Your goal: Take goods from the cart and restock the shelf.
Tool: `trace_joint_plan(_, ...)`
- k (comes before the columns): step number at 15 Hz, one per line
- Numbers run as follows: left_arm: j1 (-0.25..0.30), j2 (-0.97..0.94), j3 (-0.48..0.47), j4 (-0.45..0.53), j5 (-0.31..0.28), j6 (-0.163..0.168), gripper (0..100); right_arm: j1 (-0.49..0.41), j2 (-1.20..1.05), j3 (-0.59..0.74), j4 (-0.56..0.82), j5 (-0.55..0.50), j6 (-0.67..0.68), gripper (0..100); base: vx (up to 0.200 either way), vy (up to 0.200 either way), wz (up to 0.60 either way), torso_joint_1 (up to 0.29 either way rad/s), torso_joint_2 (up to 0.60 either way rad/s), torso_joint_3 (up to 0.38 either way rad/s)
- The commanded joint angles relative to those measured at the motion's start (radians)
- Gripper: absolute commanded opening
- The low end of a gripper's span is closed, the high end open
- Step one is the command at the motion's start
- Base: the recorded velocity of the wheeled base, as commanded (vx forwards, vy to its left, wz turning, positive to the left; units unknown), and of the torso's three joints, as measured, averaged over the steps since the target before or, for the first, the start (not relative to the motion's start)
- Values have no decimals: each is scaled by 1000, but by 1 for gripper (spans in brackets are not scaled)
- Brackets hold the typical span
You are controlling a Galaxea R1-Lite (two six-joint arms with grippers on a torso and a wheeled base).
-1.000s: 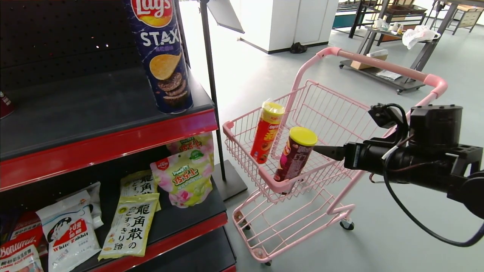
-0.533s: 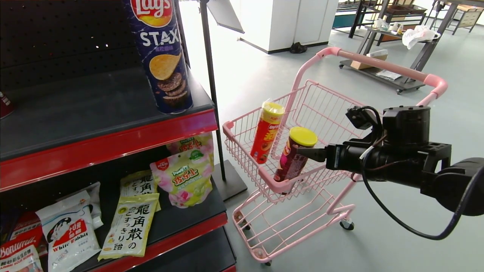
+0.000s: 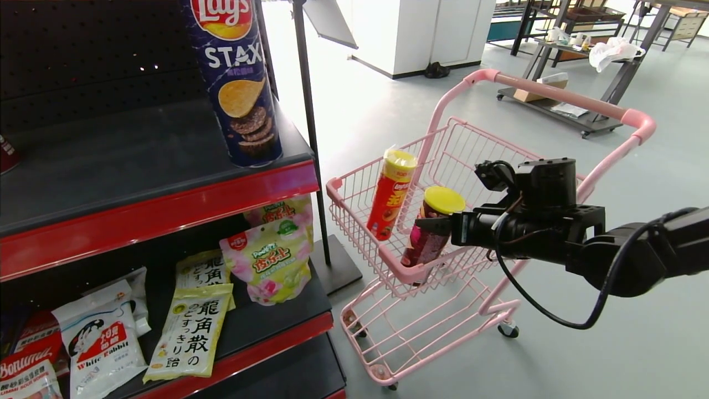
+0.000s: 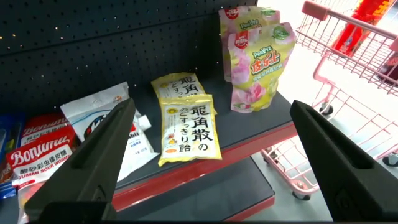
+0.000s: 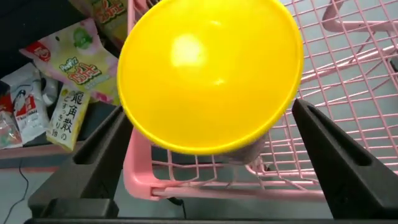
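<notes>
Head view: right pincer (image 3: 429, 227), jaws wide, straddles the yellow-lidded maroon cardboard tube (image 3: 426, 244), upright by the pink wire cart (image 3: 334, 185) front rim. Left wrist: left pincer (image 4: 211, 104) gaping, empty, over yellow packets (image 4: 189, 127). Right wrist: slim gaps flank the lid (image 5: 208, 74).

right gripper (image 3: 427, 226) moved in toward the cart (image 3: 407, 272), fingers (image 5: 93, 165) now either side of the maroon can (image 3: 425, 250)
</notes>
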Motion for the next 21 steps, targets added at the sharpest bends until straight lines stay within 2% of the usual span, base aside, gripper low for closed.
trace_joint_plan(1,0,1,0,-1,1,0,100,2,47,-24,-1,0,-6,100,0,0,0,0,0,0)
trace_joint_plan(4,0,1,0,-1,1,0,100,4,97,-19,-56,-3,-67,100,0,0,0,0,0,0)
trace_joint_plan(7,0,1,0,-1,1,1,100,8,170,-38,-182,-43,-93,100,0,0,0,0,0,0)
trace_joint_plan(10,2,1,0,-1,1,4,100,21,185,-47,-185,-55,-92,100,0,0,0,0,0,0)
trace_joint_plan(11,0,1,0,-1,1,4,100,21,189,-45,-193,-61,-93,0,0,0,0,0,0,0)
trace_joint_plan(16,0,1,0,-2,-1,4,100,19,185,-42,-205,-66,-92,0,0,0,0,0,0,0)
trace_joint_plan(21,0,1,0,-1,1,3,100,-1,35,-50,-203,-107,-110,0,0,0,0,0,0,0)
